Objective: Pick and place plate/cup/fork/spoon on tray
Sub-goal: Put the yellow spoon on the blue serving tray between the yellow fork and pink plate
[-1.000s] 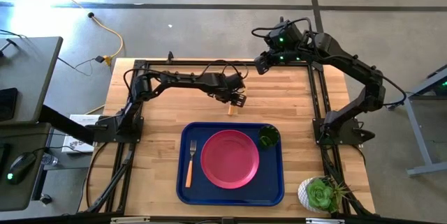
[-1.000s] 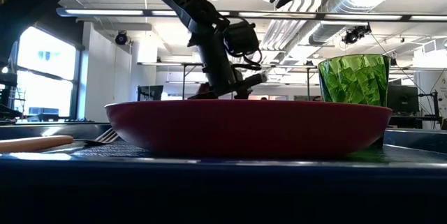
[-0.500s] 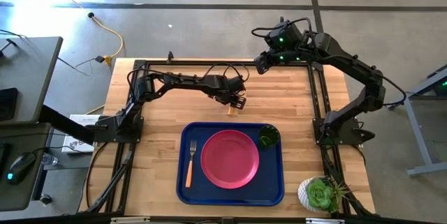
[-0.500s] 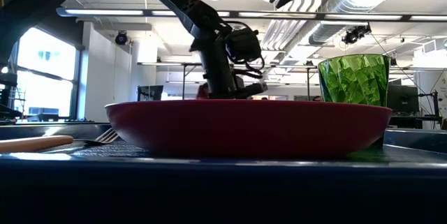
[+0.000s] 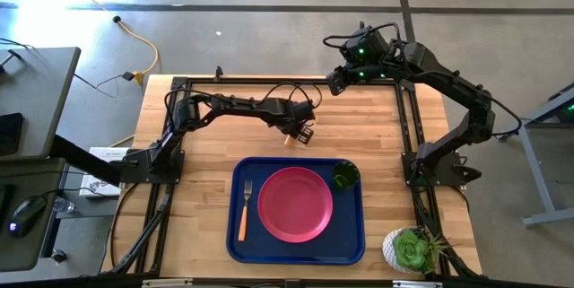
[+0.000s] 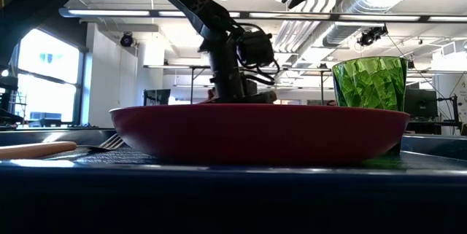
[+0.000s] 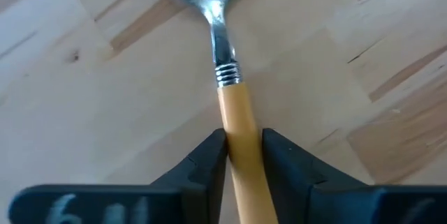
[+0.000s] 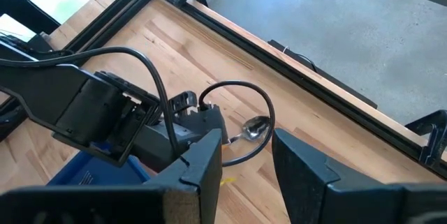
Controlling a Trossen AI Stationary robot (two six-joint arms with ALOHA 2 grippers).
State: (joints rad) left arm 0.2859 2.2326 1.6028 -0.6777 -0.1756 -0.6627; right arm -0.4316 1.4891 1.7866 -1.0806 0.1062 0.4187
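The left hand (image 7: pixel 244 158) is clamped on the orange handle of the spoon (image 7: pixel 225 70), a light, stiff and slippery thing best held mid-handle, on the surface (image 5: pixel 215 144) behind the tray (image 5: pixel 242 239), while the right hand (image 8: pixel 246 158) waits apart above the far edge.

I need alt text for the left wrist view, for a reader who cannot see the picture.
The left end effector is closed on the orange handle of the spoon, one dark finger on each side. The silver neck and part of the bowl extend away from it over the light wooden table.
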